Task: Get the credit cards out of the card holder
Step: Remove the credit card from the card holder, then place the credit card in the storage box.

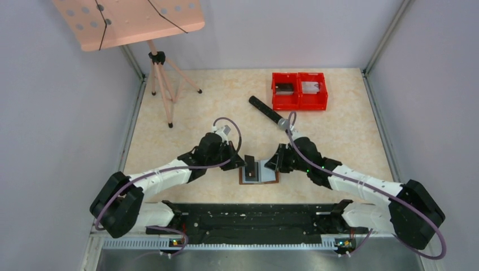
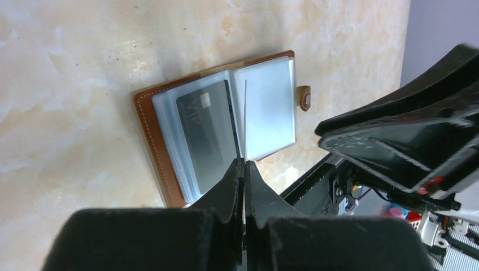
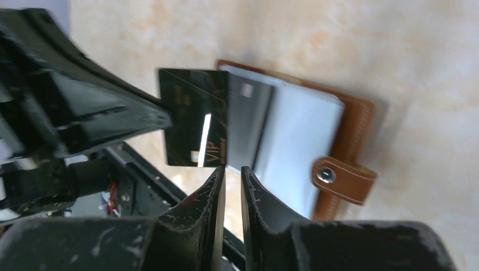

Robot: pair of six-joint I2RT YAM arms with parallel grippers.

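the card holder (image 1: 260, 174) lies open and flat on the counter (image 1: 350, 130), close to its near edge, right between the 2 arms. its brown leather cover faces down and its clear sleeves face up. the small brown tab (image 3: 342, 179) with a metal snap sticks out from one edge.

the left fingers (image 1: 240, 162) are pressed together on a black card (image 1: 249, 164), which stands upright above the middle of the open holder. in the left wrist view the black card (image 2: 245, 118) shows edge-on, as a thin line rising from between the fingers (image 2: 229, 186), with the holder (image 2: 226, 124) just beyond their tips. in the right wrist view its face (image 3: 192, 118) shows gold "vip" lettering.

the right fingers (image 1: 275, 164) sit at the holder's right side. in the right wrist view they (image 3: 212, 192) stand slightly apart, with a narrow gap and nothing in it. the black card's lower edge is just past their tips, and the holder (image 3: 305, 130) lies behind it.

1 grey card (image 2: 206, 132) sits in a sleeve of the holder.

2 joined red bins (image 1: 299, 90) stand well apart at the far side of the counter.
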